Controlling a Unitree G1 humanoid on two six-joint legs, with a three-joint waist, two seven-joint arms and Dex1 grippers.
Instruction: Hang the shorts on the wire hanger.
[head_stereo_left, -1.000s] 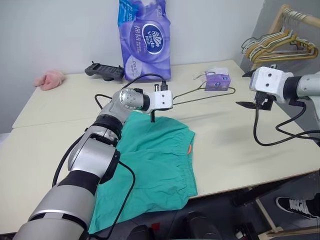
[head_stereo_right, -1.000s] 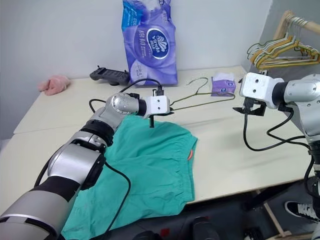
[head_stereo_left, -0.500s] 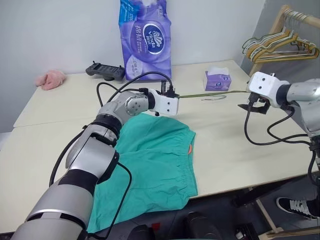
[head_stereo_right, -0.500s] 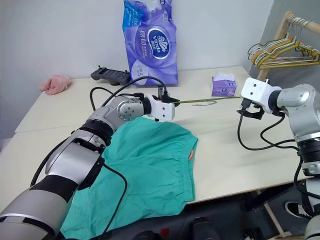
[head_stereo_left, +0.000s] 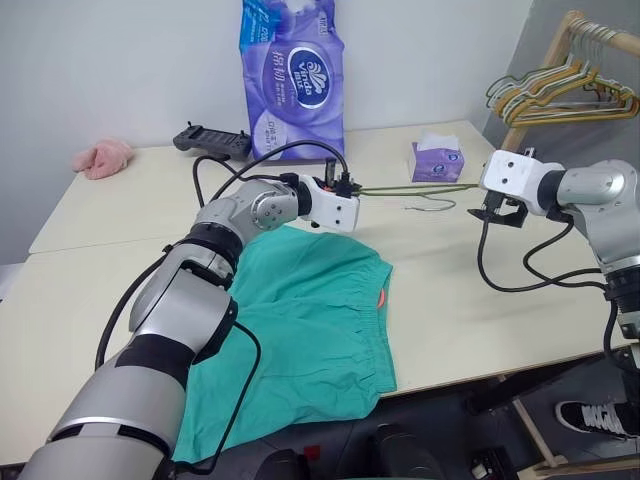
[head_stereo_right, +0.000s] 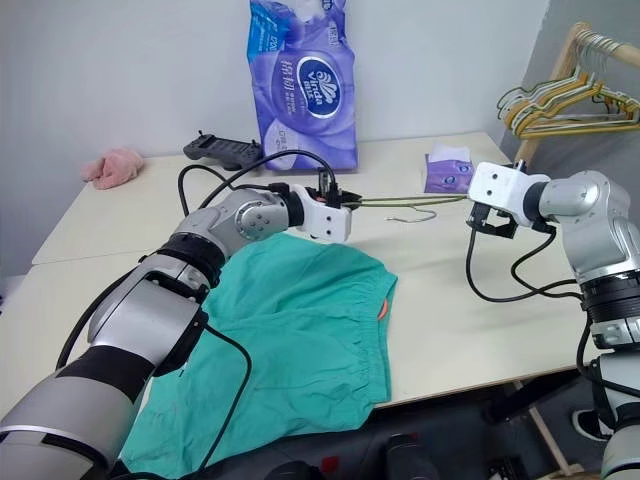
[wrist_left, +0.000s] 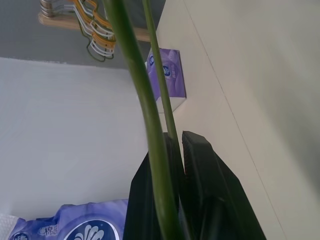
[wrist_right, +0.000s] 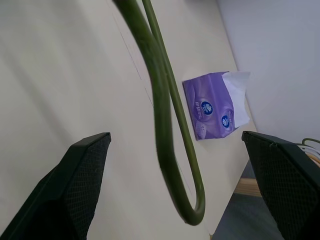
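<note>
Nearest the robot, the shorts (head_stereo_left: 300, 330) lay flat on the pale surface (head_stereo_left: 470, 290), one edge hanging over its front rim, the gathered waistband facing right and the small orange tag (head_stereo_left: 379, 297) showing on the right-hand side. Nothing gripped them.

Just beyond the shorts, the left pincer (head_stereo_left: 343, 190) was pressed together on one end of the wire hanger (head_stereo_left: 410, 188); the left wrist view showed the black fingers (wrist_left: 205, 200) clamped on the thin olive wire (wrist_left: 142, 100). The hanger was held above the surface and reached across toward the robot's right, lying close to level, its hook (head_stereo_left: 428, 207) dipping below the middle of the span.

At the hanger's other end the right pincer (head_stereo_left: 497, 212) stood spread wide. In its wrist view the rounded corner of the wire (wrist_right: 165, 125) hung between the two fingers (wrist_right: 80, 190) without touching either.

Farther back were a purple tissue box (head_stereo_left: 436, 160), a tall purple pack of tissue rolls (head_stereo_left: 291, 80), a black controller (head_stereo_left: 210, 142) and a fluffy pink cloth (head_stereo_left: 100, 158). Other hangers (head_stereo_left: 560, 95) hung on a rack at the far right.

The step in hand appeared to be securing the hanger with both arms, before any cloth was threaded. The next move likely called for the right fingers to close on the corner of the wire, so that the hanger sat steady for bringing the shorts onto it.
</note>
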